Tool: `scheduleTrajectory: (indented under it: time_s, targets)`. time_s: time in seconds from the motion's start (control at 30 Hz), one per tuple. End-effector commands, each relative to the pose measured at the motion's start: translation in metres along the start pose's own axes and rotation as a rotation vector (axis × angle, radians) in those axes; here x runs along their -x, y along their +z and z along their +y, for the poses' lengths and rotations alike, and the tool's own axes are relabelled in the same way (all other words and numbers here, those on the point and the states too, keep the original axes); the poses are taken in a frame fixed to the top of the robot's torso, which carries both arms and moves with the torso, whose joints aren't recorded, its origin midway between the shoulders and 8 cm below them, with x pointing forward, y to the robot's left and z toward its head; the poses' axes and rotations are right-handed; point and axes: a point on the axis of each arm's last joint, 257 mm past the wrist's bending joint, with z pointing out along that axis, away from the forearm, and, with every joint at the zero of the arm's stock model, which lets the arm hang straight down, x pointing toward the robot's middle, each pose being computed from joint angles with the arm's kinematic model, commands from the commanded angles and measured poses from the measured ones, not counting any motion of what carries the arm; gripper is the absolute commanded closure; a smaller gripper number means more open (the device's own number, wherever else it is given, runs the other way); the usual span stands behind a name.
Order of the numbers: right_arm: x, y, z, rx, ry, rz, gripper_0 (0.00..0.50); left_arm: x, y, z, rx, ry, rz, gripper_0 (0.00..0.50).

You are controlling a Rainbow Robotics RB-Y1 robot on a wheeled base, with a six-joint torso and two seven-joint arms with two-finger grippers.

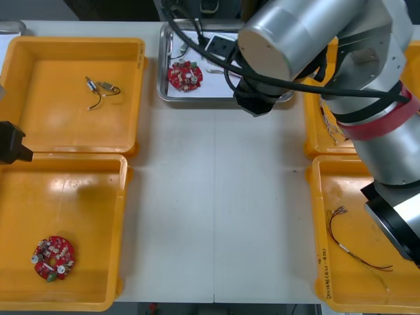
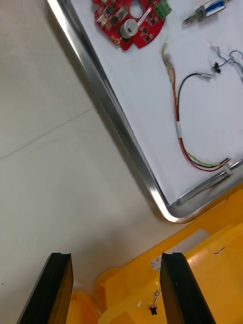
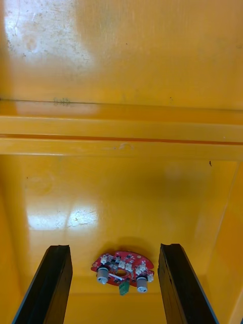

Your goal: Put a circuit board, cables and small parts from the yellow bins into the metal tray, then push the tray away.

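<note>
Left gripper (image 3: 115,248): fingers spread, empty, hovering over rim between the two left yellow bins, well beyond spare circuit board (image 3: 123,267) in near-left yellow bin (image 3: 152,192). Metal tray (image 2: 120,129), far centre of table, white inside, holding red board (image 2: 129,20), red-and-yellow cable (image 2: 178,121) and small metal part (image 2: 207,10): likely light, stiff and slippery on the smooth table (contents may slide), best pushed square on the near rim. Right gripper (image 2: 116,255): fingers apart, empty, just off the tray's near right corner; print on rim of near-right yellow bin (image 1: 321,262) too small to read.
</note>
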Motion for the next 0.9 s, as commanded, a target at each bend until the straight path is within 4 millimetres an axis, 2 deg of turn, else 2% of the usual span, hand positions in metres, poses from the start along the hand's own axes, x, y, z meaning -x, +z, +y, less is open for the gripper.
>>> scheduleTrajectory:
  time_s: [0.03, 0.2, 0.27, 0.3, 0.37, 0.53, 0.7, 0.73, 0.8, 0.83, 0.9]
  targets:
    - [0.002, -0.022, -0.013, -0.007, 0.118, -0.097, 0.000, 0.002, -0.014, 0.018, 0.044, 0.069, -0.016, 0.000]
    - [-0.015, -0.027, -0.026, 0.007, 0.230, -0.137, 0.000, 0.002, -0.014, 0.018, 0.044, 0.069, -0.016, 0.000]
    - [-0.030, -0.029, -0.034, 0.001, 0.296, -0.149, 0.000, 0.002, -0.014, 0.018, 0.044, 0.069, -0.016, 0.000]
    - [-0.030, -0.029, -0.034, 0.001, 0.296, -0.149, 0.000, 0.002, -0.014, 0.018, 0.044, 0.069, -0.016, 0.000]
    - [-0.050, -0.030, -0.042, -0.003, 0.375, -0.159, 0.000, 0.002, -0.014, 0.018, 0.044, 0.069, -0.016, 0.000]
    - [-0.084, -0.028, -0.054, -0.011, 0.499, -0.147, 0.000, 0.002, -0.014, 0.018, 0.044, 0.069, -0.016, 0.000]
    - [-0.117, -0.022, -0.057, 0.019, 0.675, -0.121, 0.000, 0.002, -0.014, 0.018, 0.044, 0.069, -0.016, 0.000]
    - [-0.129, -0.020, -0.059, 0.014, 0.713, -0.103, 0.000, 0.002, -0.014, 0.018, 0.044, 0.069, -0.016, 0.000]
    - [-0.137, -0.019, -0.060, 0.012, 0.741, -0.092, 0.000, 0.002, -0.014, 0.018, 0.044, 0.069, -0.016, 0.000]
    - [-0.152, -0.017, -0.063, 0.006, 0.787, -0.075, 0.000, 0.002, -0.014, 0.018, 0.044, 0.069, -0.016, 0.000]
    - [-0.169, -0.016, -0.067, -0.002, 0.823, -0.057, 0.000, 0.002, -0.014, 0.018, 0.044, 0.069, -0.016, 0.000]
